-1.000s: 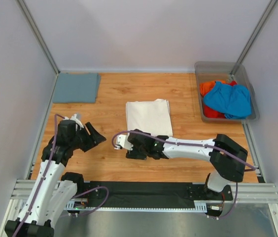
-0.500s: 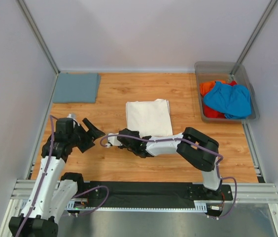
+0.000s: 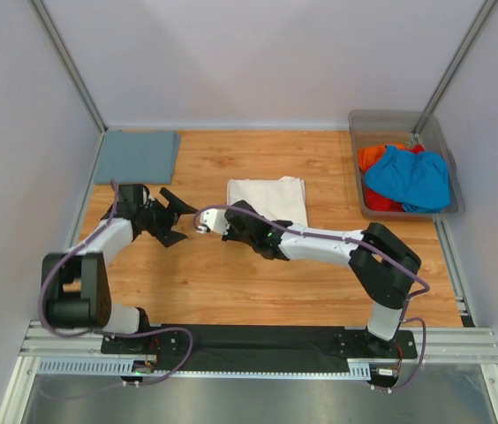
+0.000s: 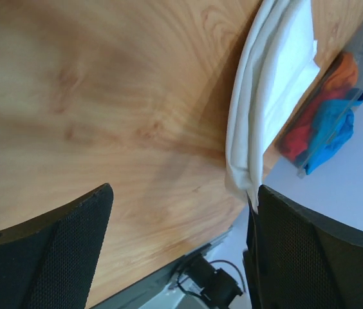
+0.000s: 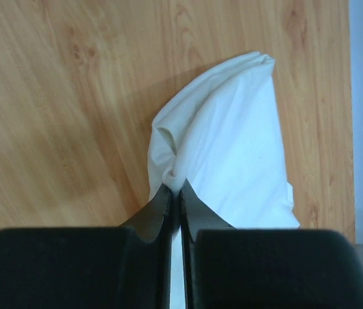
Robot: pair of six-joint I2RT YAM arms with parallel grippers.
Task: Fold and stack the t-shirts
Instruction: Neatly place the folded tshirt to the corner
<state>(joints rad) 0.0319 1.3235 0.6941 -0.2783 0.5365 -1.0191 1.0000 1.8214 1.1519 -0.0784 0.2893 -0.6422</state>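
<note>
Around: a folded grey-blue shirt (image 3: 136, 156) lies flat at the far left corner of the wooden table (image 3: 231, 283), well apart from everything else.
In the way: the right arm (image 3: 320, 243) stretches leftward across the table and covers the near edge of the white shirt (image 3: 268, 199) in the top view.
Bin: a clear grey bin (image 3: 390, 116) stands at the far right edge. Inside it a blue shirt (image 3: 410, 177) lies crumpled on top of an orange-red shirt (image 3: 371, 157).
White shirt: folded, at the middle of the table, with its near left corner bunched up into a peak.
Right gripper: the right gripper (image 5: 175, 190) has its fingers pressed together on that bunched corner, with cloth pinched between the tips.
Left gripper: the left gripper (image 3: 177, 218) sits just left of the right one, over bare wood. Its fingers are spread wide with nothing between them, and it is apart from the white shirt.
</note>
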